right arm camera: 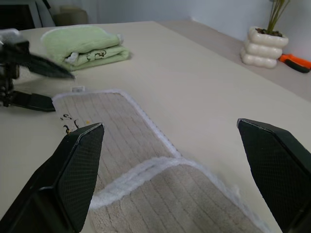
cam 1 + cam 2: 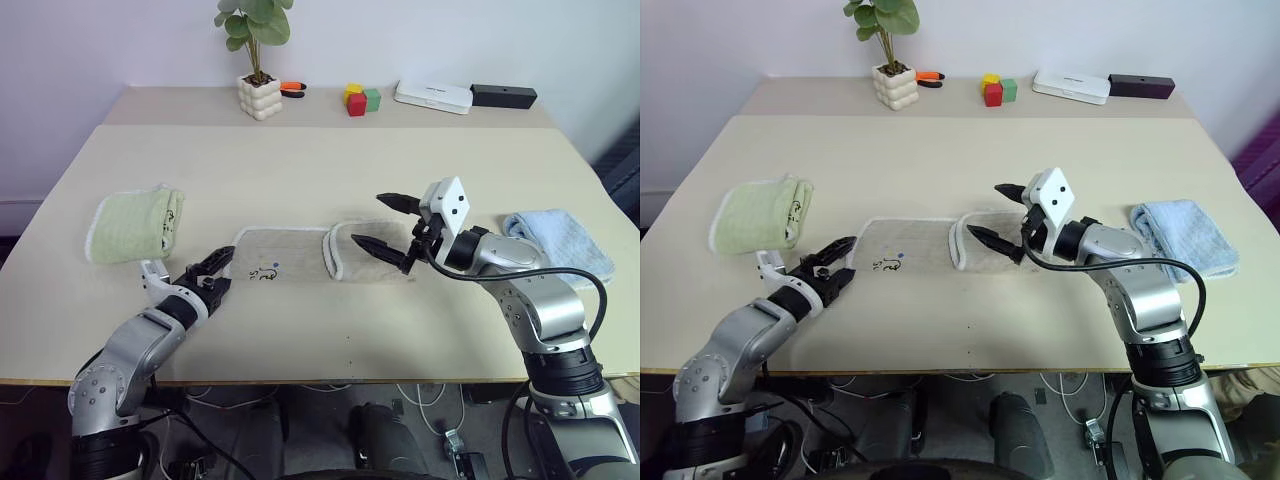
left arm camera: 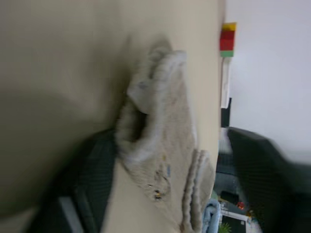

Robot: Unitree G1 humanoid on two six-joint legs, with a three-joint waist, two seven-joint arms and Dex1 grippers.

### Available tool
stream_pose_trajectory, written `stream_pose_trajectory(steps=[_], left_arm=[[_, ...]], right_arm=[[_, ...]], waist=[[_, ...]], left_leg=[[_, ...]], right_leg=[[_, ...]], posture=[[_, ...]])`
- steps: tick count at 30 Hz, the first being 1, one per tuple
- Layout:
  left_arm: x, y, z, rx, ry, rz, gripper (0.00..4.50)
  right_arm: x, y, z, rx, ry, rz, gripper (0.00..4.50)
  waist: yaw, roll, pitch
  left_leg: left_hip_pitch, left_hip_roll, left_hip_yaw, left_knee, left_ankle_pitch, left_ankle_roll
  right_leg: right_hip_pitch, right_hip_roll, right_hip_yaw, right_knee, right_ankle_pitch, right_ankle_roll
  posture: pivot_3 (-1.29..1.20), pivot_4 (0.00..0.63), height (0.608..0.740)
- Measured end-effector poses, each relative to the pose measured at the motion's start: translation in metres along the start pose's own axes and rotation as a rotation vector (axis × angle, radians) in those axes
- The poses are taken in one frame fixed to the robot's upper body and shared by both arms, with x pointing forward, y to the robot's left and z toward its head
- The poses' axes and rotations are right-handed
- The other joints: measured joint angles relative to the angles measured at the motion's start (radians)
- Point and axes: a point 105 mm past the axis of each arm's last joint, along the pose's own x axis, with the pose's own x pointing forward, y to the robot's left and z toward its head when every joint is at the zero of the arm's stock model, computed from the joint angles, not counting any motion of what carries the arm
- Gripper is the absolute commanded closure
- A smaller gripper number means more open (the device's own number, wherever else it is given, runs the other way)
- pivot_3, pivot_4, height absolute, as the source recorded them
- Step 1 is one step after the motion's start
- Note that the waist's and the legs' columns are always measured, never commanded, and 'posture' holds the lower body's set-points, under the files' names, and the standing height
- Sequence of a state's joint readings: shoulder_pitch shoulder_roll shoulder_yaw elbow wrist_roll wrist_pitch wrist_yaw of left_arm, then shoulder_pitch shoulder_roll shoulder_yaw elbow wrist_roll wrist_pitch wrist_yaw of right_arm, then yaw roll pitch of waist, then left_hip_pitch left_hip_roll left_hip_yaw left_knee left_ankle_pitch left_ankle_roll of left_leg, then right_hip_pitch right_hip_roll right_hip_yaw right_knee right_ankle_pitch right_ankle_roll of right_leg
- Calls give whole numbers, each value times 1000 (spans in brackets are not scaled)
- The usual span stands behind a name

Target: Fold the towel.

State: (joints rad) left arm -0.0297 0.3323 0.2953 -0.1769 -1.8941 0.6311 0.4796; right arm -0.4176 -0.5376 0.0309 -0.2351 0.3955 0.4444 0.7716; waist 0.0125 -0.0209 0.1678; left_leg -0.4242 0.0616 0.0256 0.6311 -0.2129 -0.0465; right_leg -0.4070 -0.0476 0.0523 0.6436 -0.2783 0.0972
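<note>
The beige towel lies flat at the table's middle, and its right end is folded back over itself. Small dark marks show near its left end. My left gripper sits low at the towel's left edge, its fingers apart with the edge between them. In the left wrist view the towel's edge looks bunched and raised between the dark fingers. My right gripper hovers open above the folded right end, holding nothing. The right wrist view looks between its fingers at the fold.
A pale green folded towel lies at the left and a light blue one at the right. At the back stand a potted plant, an orange tool, coloured blocks, a white box and a black box.
</note>
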Motion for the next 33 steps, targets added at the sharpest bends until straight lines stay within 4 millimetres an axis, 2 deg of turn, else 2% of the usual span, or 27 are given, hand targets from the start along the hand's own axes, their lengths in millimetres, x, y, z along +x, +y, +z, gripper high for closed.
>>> stream_pose_trajectory(steps=[1,2,4,5,11,14,19,23,26,28,31,33], left_arm=[[2,2,-1,-2,2,7,2913],[4,3,-1,-6,3,13,3305],[6,-3,-1,8,6,-10,4389],[6,-6,-1,17,6,-20,4455],[8,-8,1,45,3,-34,4455],[9,-12,12,138,-16,-53,4455],[11,-45,23,237,-47,-199,4455],[12,-61,21,433,-10,-266,4455],[19,-81,4,674,82,-358,4455],[24,-96,-15,778,152,-445,4455],[35,-107,-55,910,291,-566,4455],[41,-111,-77,939,367,-634,4455]], right_arm=[[0,0,0,1,1,-1,0],[0,0,0,1,2,-2,0],[0,-1,0,0,3,-8,0],[0,-1,0,0,3,-9,0],[-3,-1,-1,-13,14,-7,0],[-19,-1,-9,-35,67,20,0],[-58,-8,-18,-78,173,59,0],[-70,-9,-18,-82,175,72,0],[-72,-12,-18,-83,172,61,0],[-72,-12,-19,-83,169,60,0],[-72,-13,-19,-94,173,56,0],[-73,-14,-22,-95,183,52,0]], waist=[[0,0,0],[-1,0,0],[0,1,0],[0,1,-1],[1,1,-1],[0,0,0],[-1,1,0],[-9,1,0],[-7,0,0],[-3,0,0],[0,0,0],[-2,0,1]], left_leg=[[0,0,0,0,0,0],[0,0,0,0,0,0],[0,0,0,0,0,0],[0,0,0,0,0,0],[0,0,0,0,0,0],[-2,0,0,-1,0,0],[-3,0,1,-3,0,0],[-3,1,1,-4,0,0],[-3,0,1,-4,0,0],[-3,0,1,-4,0,0],[-4,-1,1,-3,0,0],[-4,-1,1,-3,0,0]], right_leg=[[0,0,0,0,0,0],[0,0,0,0,0,0],[0,0,0,0,0,0],[0,0,0,0,0,0],[0,0,0,0,0,0],[-1,0,-1,-3,0,0],[1,0,-1,-11,2,-3],[0,1,-1,-11,2,-2],[0,1,-1,-11,2,-2],[1,1,0,-12,2,-2],[1,1,0,-13,2,-2],[1,1,0,-13,3,-2]], posture=[[0,150,740],[0,150,740],[0,150,740],[0,150,740],[0,150,740],[0,150,740],[0,150,740],[0,150,740],[0,150,740],[0,150,740],[0,150,740],[0,150,740]])
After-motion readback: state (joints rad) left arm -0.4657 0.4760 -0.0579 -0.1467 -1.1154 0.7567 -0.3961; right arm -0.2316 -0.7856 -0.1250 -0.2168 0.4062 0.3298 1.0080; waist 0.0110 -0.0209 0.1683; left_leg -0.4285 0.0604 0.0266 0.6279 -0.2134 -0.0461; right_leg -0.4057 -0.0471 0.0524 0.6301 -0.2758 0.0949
